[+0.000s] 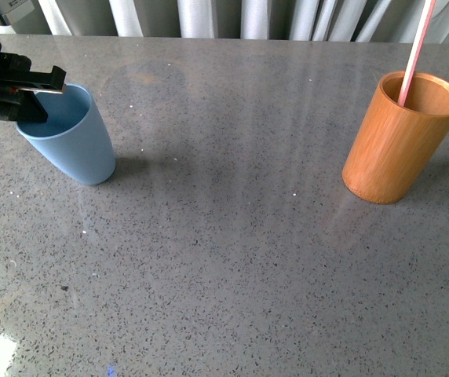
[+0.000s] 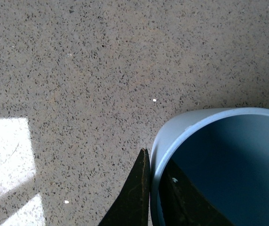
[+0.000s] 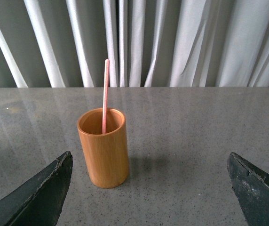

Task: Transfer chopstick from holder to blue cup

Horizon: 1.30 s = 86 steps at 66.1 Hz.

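Left gripper point(image 2: 155, 161) is closed across the rim of the blue cup point(image 1: 75, 145): in the left wrist view one dark finger point(image 2: 133, 197) lies against the outside of the cup wall and the other sits just inside the mouth, with the wall pinched between them. Front view agrees, showing the black gripper at the cup's far-left rim, at the far left of the grey speckled table point(image 1: 224, 259). Cup interior looks bare in both views; its base is on the table. Right gripper point(image 3: 149, 157) is spread wide, holding nothing; only the two dark finger tips show at the lower corners of the right wrist view, with open table between them. It does not show in the front view. Holder point(image 1: 397, 149) stands upright on the right side of the table, well apart from the blue cup and clear of the right gripper's fingers. Chopstick point(image 1: 414, 51) stands in the holder, lower end inside, shaft leaning against the far part of the inner rim and rising well above it; in the front view its top runs out of frame. Pinkish-red with a pale stripe. Grey-white curtain point(image 3: 195, 42) hangs behind the table's far edge. Bright patch of light point(image 2: 7, 155) lies on the table beside the cup, seen from the left wrist.
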Each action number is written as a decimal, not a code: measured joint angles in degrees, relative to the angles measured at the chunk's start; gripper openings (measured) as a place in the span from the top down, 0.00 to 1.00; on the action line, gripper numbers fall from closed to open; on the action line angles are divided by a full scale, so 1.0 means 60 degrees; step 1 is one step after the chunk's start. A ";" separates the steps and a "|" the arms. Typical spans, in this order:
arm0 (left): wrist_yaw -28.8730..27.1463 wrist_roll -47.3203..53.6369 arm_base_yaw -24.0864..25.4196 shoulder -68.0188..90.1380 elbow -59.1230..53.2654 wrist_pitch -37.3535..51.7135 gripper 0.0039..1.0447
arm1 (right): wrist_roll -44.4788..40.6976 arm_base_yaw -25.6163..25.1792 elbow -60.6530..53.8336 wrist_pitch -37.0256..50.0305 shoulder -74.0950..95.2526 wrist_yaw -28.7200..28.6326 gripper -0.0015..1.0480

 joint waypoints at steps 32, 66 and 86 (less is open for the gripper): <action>0.0051 -0.0539 -0.0572 -0.0346 0.0324 -0.1198 0.98 | 0.0000 0.0000 0.0000 0.0000 0.0000 0.0000 0.09; -0.0310 -0.1807 -0.1643 0.0157 0.0973 -0.1872 0.98 | 0.0000 0.0000 0.0000 0.0000 0.0000 0.0000 0.09; -0.0426 -0.2328 -0.1956 0.0634 0.1392 -0.1872 0.98 | 0.0000 0.0000 0.0000 0.0000 0.0000 0.0000 0.09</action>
